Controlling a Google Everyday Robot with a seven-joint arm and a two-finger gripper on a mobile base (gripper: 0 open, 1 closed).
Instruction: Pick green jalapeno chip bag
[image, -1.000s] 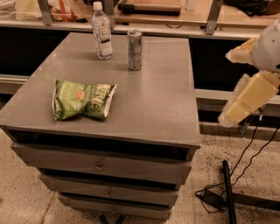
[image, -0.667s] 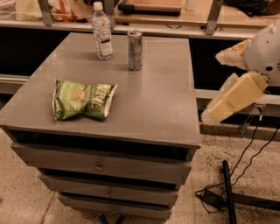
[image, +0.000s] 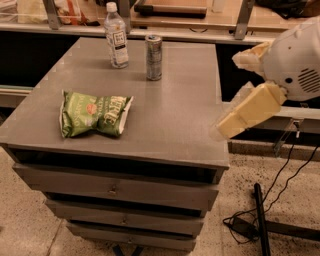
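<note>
Gripper is swinging in from the right, now reaching the right edge of the cabinet top, fingers spread wide, carrying nothing (approach only beginning). Bag is lying unmoved front-left, well apart. Its white lettering is showing roughly "ETTLE"; bottle and can labels illegible.

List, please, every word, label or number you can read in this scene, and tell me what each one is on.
Crinkled light-green chip bag: large white sideways letters, apparently "ETTLE"; its small red emblem is unreadable.
Clear plastic water bottle: white label with dark print, too small to read.
Silver metal can: markings too blurred to read.
Cream-coloured gripper, just off the right edge of the grey table: no text visible.
</note>
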